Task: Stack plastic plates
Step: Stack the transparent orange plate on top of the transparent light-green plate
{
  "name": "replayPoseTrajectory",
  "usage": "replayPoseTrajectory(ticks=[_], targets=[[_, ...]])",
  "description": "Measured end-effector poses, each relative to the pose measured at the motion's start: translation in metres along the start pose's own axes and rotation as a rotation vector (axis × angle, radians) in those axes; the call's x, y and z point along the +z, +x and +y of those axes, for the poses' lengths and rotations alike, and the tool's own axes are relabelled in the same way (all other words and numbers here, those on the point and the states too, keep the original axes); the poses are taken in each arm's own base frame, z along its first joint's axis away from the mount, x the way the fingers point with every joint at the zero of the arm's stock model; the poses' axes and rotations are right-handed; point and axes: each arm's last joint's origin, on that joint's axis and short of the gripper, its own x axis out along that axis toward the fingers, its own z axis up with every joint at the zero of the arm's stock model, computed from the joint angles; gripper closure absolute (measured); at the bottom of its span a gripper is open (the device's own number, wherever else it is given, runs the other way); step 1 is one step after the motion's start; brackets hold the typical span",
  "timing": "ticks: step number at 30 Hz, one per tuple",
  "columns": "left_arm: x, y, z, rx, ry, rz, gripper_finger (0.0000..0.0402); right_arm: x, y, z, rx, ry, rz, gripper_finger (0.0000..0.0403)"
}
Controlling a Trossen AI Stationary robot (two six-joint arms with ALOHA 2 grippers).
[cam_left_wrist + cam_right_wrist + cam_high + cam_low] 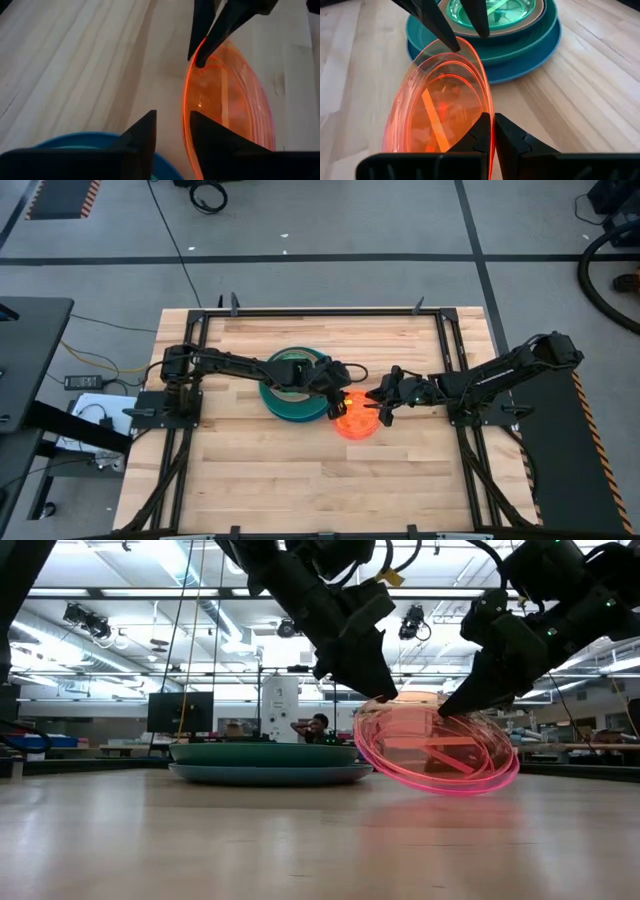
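High view shows both dark arms reaching toward the middle of the light wooden desk point(300, 480), meeting over a round, shallow, translucent orange plastic plate point(352, 418). That plate sits just beside a stack of round plastic plates point(292, 386), on the side nearer the right arm, roughly midway between the desk's far and near edges. In the low view the orange plate is tilted, its lower rim on or just above the desk surface and its upper rim lifted between the two tools. The left tool point(172, 127) has its fingers a little apart, straddling one edge of the orange rim; whether the pads actually press the plastic cannot be told. The right tool point(493, 131) is pinched together a short way along the same edge of the rim, the glowing orange edge running up between its two dark fingertips. The right wrist view shows the stack beyond the orange plate: a wide blue plate point(540, 55) at the bottom, a teal plate point(547, 25) on it, a thin tan rim above, and a translucent green plate point(495, 10) nested on top.
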Motion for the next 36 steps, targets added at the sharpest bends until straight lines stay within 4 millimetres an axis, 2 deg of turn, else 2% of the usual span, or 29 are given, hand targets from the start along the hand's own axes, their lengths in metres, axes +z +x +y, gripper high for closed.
replayPoseTrajectory(ticks=[16, 21, 26, 30, 36], targets=[[0.0, 0.001, 0.006, 0.011, 0.091, 0.005, 0.0391, 0.003, 0.002, -0.004, 0.04, 0.176, 0.004, 0.0374], [0.001, 0.001, 0.006, 0.011, 0.086, 0.002, 0.0393, 0.001, 0.002, -0.004, 0.039, 0.17, 0.02, 0.0359], [0.0, 0.001, 0.006, 0.013, 0.071, 0.007, 0.0393, -0.003, 0.002, -0.005, 0.04, 0.162, 0.076, 0.0323], [-0.001, 0.001, 0.008, 0.015, 0.036, 0.016, 0.0393, -0.004, 0.0, -0.004, 0.105, 0.154, 0.114, 0.0296], [-0.006, 0.002, 0.011, -0.014, -0.002, 0.081, 0.0393, -0.001, -0.011, -0.01, 0.136, 0.179, 0.136, 0.0286]])
